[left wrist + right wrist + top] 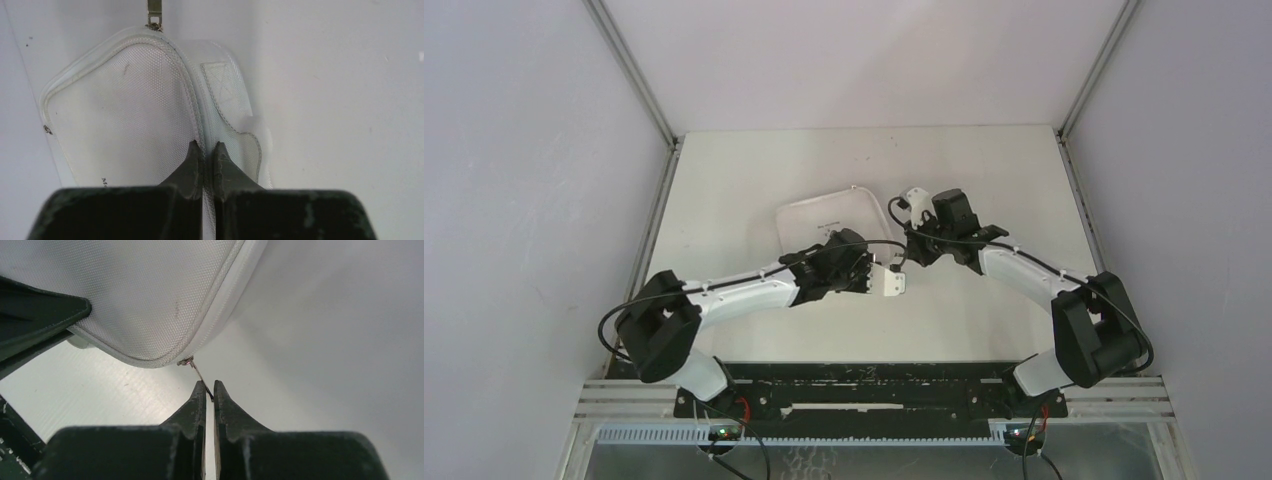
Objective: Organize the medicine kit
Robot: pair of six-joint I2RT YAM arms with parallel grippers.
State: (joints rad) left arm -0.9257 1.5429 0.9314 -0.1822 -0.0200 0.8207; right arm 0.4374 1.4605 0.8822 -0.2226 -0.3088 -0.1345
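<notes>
Nearest in my left wrist view, the left end effector (206, 152) has its 2 dark fingers pressed together, clamped on the zip seam along the edge of the medicine kit (125, 110). The kit is a white, mesh-textured soft case with rounded corners. It spreads away ahead of those fingers, with its broad face to their left and a side wall with a stitched strap (222, 85) to their right.

In my right wrist view, the right end effector (209, 390) is also closed. Its 2 fingertips pinch the thin metal zip pull (197, 371), which runs up and left from the tips to a rounded corner of the kit just above them.

From overhead, the 2 end effectors sit close together, and the kit lies just beyond and left of them on the white tabletop (984, 160). Pale enclosure walls (524, 150) rise past the tabletop's edges.
</notes>
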